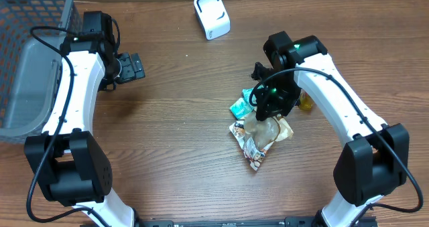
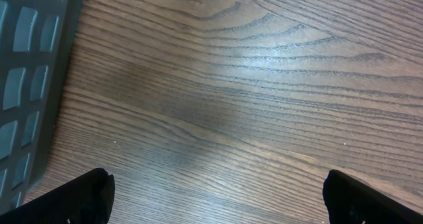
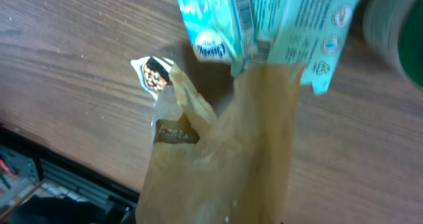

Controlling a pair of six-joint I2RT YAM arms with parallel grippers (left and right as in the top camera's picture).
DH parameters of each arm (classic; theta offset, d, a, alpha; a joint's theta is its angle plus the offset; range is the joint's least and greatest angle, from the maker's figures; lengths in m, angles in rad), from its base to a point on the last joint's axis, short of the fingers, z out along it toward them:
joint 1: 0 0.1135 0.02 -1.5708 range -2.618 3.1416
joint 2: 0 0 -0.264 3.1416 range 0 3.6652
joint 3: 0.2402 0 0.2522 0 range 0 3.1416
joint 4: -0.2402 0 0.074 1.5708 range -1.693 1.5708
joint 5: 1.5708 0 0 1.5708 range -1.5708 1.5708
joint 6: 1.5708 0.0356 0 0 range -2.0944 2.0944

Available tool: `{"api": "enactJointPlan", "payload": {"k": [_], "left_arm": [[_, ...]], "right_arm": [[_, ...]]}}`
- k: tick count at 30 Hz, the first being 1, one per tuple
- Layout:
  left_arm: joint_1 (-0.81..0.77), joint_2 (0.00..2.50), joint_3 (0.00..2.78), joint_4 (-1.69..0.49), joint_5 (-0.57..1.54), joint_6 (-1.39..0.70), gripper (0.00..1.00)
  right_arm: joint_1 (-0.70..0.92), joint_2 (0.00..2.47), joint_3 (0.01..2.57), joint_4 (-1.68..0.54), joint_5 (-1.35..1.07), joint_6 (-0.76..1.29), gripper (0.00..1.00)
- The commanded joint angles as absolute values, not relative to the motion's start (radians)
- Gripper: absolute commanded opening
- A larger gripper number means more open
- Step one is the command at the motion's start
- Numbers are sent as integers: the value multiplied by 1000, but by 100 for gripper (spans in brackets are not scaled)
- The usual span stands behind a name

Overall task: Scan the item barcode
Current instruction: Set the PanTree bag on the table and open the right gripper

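My right gripper hangs over a small pile of snack packets right of the table's middle. It is shut on a tan, see-through packet, which fills the space between the jaws and hides the fingers in the right wrist view. The packet's lower end hangs by a brown patterned packet. A teal packet with a printed barcode strip lies just beyond. The white barcode scanner stands at the back centre. My left gripper is open over bare wood at the far left, its fingers wide apart.
A grey mesh basket takes up the left edge, and its wall shows beside my left gripper. A yellow item lies behind my right arm. A green round thing shows blurred at the upper right of the right wrist view.
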State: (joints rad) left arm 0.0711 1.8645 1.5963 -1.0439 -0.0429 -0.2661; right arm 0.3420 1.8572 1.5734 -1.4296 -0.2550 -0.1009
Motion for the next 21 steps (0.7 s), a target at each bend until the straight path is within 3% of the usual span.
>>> {"api": "enactJointPlan", "payload": {"k": [1,11,12,13,21], "left_arm": [[71,1851,1605,-1043,-55,-261,100],[71,1851,1605,-1043,-55,-261,100],[71,1851,1605,-1043,-56,-261,100],[71,1851,1605,-1043,-55,-261,100],[71,1851,1605,-1043,-55,-261,100]], "right_arm": [[341,1844,1539,-1369,-259,-125,10],[341,1844,1421,-1171,-180,-125,21],[341,1844,1418,-1165,-166,-125,33],[341,1844,1418,-1159,-150,-125,51],[341,1844,1418,-1082,-30,-41,72]]}}
